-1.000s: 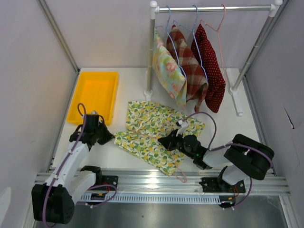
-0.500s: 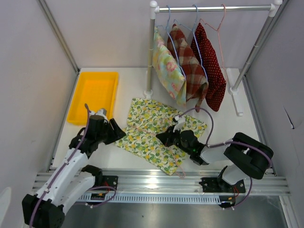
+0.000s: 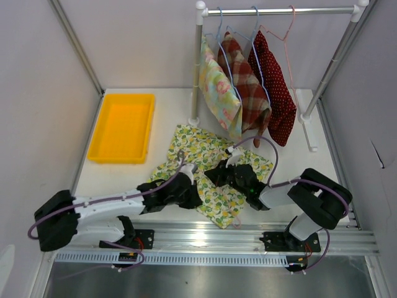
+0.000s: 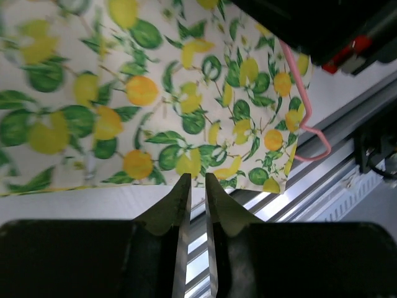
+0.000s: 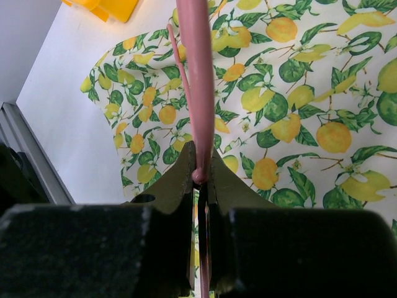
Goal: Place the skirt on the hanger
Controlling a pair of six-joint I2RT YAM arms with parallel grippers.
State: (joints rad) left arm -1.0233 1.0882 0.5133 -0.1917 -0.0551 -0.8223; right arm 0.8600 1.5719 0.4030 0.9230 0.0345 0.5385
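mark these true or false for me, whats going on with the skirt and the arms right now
1. The right tool grips the pink hanger. True.
2. The lemon-print skirt lies in the yellow tray. False: it lies on the table, beside the tray.
3. The floral cloth, plaid cloth and red dotted cloth hang on the rail. True.
4. The left tool hovers over the tray. False: it is at the skirt's near edge.
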